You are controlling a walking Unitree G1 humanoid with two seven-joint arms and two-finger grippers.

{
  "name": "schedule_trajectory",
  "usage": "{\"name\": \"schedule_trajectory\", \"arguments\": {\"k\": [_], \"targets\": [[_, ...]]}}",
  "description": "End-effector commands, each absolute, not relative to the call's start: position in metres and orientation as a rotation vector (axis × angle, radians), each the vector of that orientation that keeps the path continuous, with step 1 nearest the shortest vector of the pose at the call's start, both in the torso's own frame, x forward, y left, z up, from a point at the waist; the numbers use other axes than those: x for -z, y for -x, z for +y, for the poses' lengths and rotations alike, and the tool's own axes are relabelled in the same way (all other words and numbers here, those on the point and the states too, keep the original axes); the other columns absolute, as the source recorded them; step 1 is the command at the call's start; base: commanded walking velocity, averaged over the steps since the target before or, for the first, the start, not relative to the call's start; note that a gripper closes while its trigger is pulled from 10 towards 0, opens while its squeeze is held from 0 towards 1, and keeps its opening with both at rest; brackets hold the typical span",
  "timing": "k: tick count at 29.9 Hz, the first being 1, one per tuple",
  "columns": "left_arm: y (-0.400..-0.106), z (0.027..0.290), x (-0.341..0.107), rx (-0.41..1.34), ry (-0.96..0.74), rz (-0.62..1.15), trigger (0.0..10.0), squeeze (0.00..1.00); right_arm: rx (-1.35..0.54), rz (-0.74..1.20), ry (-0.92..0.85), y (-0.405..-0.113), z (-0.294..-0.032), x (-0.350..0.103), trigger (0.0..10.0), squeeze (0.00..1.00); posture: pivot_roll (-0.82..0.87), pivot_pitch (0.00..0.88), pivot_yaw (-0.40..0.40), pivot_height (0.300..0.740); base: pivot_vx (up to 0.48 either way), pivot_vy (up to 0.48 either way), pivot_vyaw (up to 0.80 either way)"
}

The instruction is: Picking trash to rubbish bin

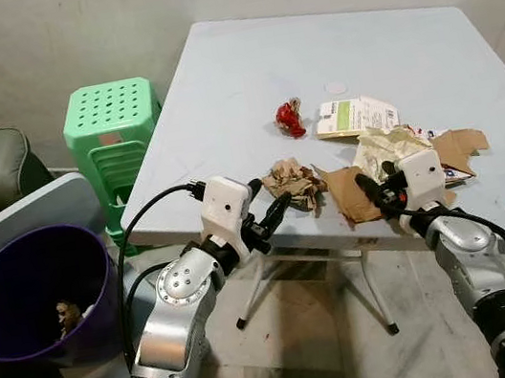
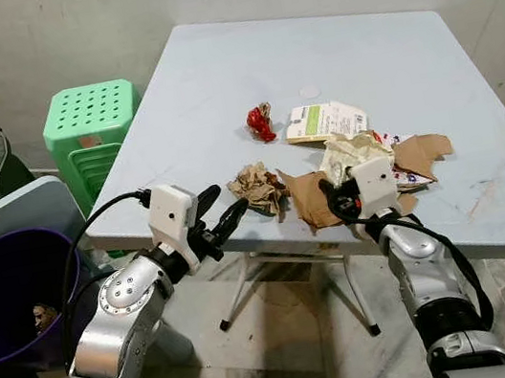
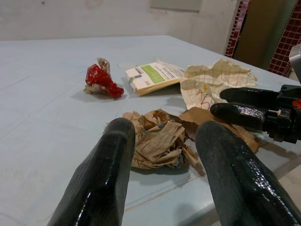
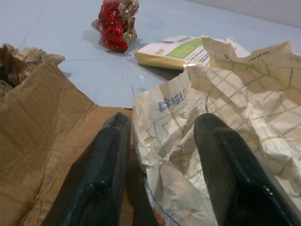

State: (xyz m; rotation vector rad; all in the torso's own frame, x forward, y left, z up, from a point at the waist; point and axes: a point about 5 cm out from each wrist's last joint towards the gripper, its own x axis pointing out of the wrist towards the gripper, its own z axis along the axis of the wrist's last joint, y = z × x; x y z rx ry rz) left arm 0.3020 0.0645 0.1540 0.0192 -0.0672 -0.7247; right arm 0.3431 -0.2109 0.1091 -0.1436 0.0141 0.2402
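Crumpled brown paper (image 1: 294,182) lies near the table's (image 1: 216,88) front edge, just ahead of the left gripper (image 1: 271,213), whose fingers are spread and empty. The right gripper (image 4: 157,141), also parted, straddles the edge of a creased printed sheet (image 4: 235,103) over torn cardboard (image 4: 42,122). The purple bin (image 1: 17,287) stands left, partly cropped.
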Motion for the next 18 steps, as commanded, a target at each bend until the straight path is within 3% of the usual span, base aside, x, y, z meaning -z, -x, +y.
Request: {"name": "schedule_trajectory", "arguments": {"k": [1,18], "targets": [[-0.3034,0.0633,-0.1571,0.726,-0.028,-0.081,10.0,0.00,-0.232,-0.001,0.143,-0.3441,-0.2137,-0.1114,0.0,0.00,-0.04,0.112,-0.060,0.740,0.000,0.000,0.00],[-0.3067,0.0606,-0.1593,0.741,-0.032,-0.093,10.0,0.00,-0.236,0.008,0.133,-0.3415,-0.2187,-0.1081,0.0,0.00,-0.05,0.091,-0.052,0.740,0.000,0.000,0.00]]}}
